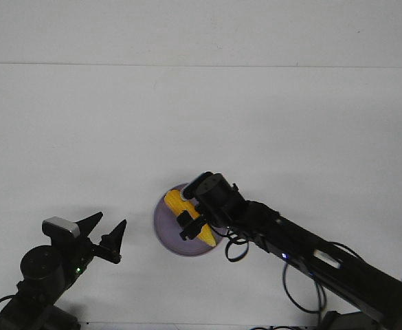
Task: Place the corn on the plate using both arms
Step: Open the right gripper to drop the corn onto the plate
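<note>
Corn point(176, 202) lies on the lavender plate point(165, 228), its middle hidden under the right gripper point(187, 224), whose fingers straddle the cob (whether they pinch it, I cannot tell). The right arm point(304, 254) covers the plate's right rim. Well apart, the left gripper point(106, 231) hangs spread and empty over the white table point(201, 124).

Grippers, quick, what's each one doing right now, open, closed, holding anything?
Left gripper: open, holding nothing, off to the side of the plate.
Right gripper: over the corn on the plate; cannot tell whether it grips.
</note>
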Tool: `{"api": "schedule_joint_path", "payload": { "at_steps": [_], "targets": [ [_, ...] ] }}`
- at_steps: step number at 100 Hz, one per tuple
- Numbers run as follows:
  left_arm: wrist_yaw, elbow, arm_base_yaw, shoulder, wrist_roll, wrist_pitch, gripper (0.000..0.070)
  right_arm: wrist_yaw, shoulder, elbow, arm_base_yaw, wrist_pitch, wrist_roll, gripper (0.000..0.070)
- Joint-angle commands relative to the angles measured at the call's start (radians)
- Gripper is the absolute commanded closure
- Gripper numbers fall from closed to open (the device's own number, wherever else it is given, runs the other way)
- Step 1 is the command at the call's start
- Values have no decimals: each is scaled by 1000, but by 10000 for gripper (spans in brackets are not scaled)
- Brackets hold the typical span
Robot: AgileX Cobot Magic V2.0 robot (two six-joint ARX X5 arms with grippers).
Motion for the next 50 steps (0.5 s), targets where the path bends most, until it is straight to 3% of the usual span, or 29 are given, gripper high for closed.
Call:
{"api": "schedule_joint_path", "payload": {
  "at_steps": [1, 24, 50],
  "targets": [
    [1, 11, -4, 0, 10, 11, 237, 30, -106, 17, 5, 3, -34, 195],
    [1, 11, -4, 0, 10, 13, 237, 278, -502, 5, 3, -95, -98, 196],
    [1, 11, -4, 0, 13, 13, 237, 399, -881, -250, 3, -116, -50, 197]
  ]
}}
